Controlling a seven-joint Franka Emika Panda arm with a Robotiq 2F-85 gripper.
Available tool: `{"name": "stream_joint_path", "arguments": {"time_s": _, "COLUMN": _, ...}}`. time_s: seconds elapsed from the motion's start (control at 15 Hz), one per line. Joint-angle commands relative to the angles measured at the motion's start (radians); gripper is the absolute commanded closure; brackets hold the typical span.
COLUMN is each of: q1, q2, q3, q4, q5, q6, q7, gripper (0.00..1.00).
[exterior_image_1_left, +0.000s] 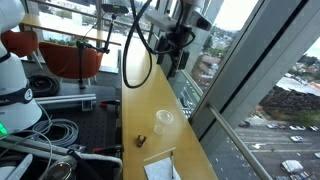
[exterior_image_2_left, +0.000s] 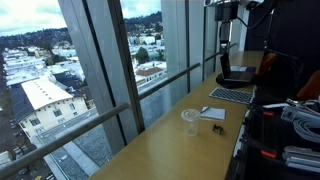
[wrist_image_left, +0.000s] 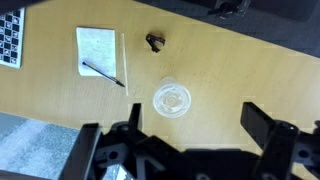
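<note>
My gripper (wrist_image_left: 196, 120) is open and empty, held high above a long wooden counter (wrist_image_left: 230, 80). In an exterior view it hangs well above the counter's far end (exterior_image_1_left: 176, 45), and in the exterior view along the window it is at the top (exterior_image_2_left: 228, 12). A clear plastic cup (wrist_image_left: 172, 100) stands upright on the counter just ahead of the fingers; it shows in both exterior views (exterior_image_1_left: 164, 120) (exterior_image_2_left: 190, 122). A small dark object (wrist_image_left: 155, 41) lies beyond it (exterior_image_1_left: 142, 139) (exterior_image_2_left: 220, 129). A white notepad (wrist_image_left: 97, 50) with a black pen (wrist_image_left: 103, 73) lies nearby (exterior_image_1_left: 160, 166) (exterior_image_2_left: 212, 113).
Tall windows (exterior_image_1_left: 240, 80) run along the counter's edge. A checkerboard card (wrist_image_left: 10, 38) lies partway along the counter. A laptop (exterior_image_2_left: 232, 95) and a black lamp base (exterior_image_2_left: 236, 75) stand on the counter. Cables (exterior_image_1_left: 50, 135) and an orange chair (exterior_image_1_left: 75, 60) are beside the robot base.
</note>
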Motion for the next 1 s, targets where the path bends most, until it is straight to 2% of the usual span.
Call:
{"name": "stream_joint_path", "arguments": {"time_s": 0.0, "q1": -0.028, "q2": 0.066, "q3": -0.019, "q4": -0.093, "q5": -0.043, "q6": 0.244, "q7": -0.037, "gripper": 0.00}}
{"name": "stream_joint_path", "arguments": {"time_s": 0.27, "q1": -0.071, "q2": 0.182, "q3": -0.048, "q4": -0.122, "q5": -0.024, "q6": 0.410, "q7": -0.067, "gripper": 0.00}}
{"name": "stream_joint_path", "arguments": {"time_s": 0.67, "q1": -0.135, "q2": 0.383, "q3": -0.069, "q4": -0.045, "q5": -0.051, "q6": 0.532, "q7": -0.090, "gripper": 0.00}}
{"name": "stream_joint_path", "arguments": {"time_s": 0.73, "q1": -0.136, "q2": 0.317, "q3": -0.053, "q4": -0.095, "q5": -0.024, "q6": 0.504, "q7": -0.089, "gripper": 0.00}}
{"name": "stream_joint_path", "arguments": {"time_s": 0.93, "q1": -0.143, "q2": 0.349, "q3": -0.051, "q4": -0.084, "q5": -0.026, "q6": 0.509, "q7": -0.086, "gripper": 0.00}}
